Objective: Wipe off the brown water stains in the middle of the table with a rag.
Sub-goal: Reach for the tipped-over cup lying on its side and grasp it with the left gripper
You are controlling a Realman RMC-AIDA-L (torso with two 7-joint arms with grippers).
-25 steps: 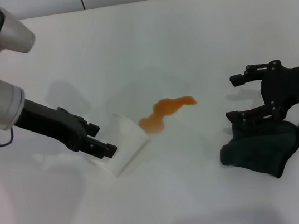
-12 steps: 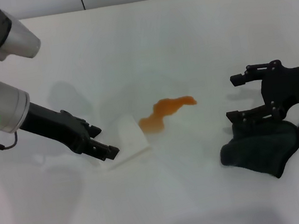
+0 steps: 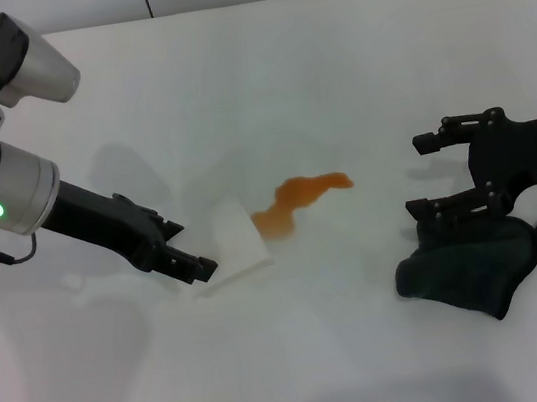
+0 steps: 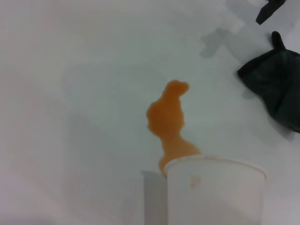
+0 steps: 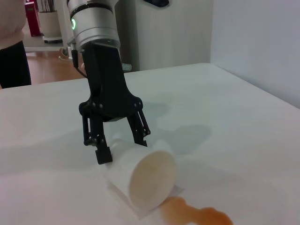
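Note:
The brown water stains [image 3: 299,199] lie as a wavy orange-brown puddle in the middle of the white table [image 3: 330,70]. They also show in the left wrist view [image 4: 168,119] and the right wrist view [image 5: 197,215]. My left gripper [image 3: 190,251] is shut on a white paper cup [image 3: 234,241] that lies tipped on its side, mouth at the puddle's left end; the right wrist view shows the cup [image 5: 145,180] between the fingers. The dark rag [image 3: 471,267] lies at the right. My right gripper [image 3: 427,175] is open just above the rag's far edge.
The rag also shows in the left wrist view [image 4: 276,89], far from the cup [image 4: 215,192]. Bare white tabletop lies between the puddle and the rag. A wall runs along the table's far edge.
My left arm has shifted slightly right and down, turning the cup flatter against the table beside the puddle. The right gripper and the rag have not moved.

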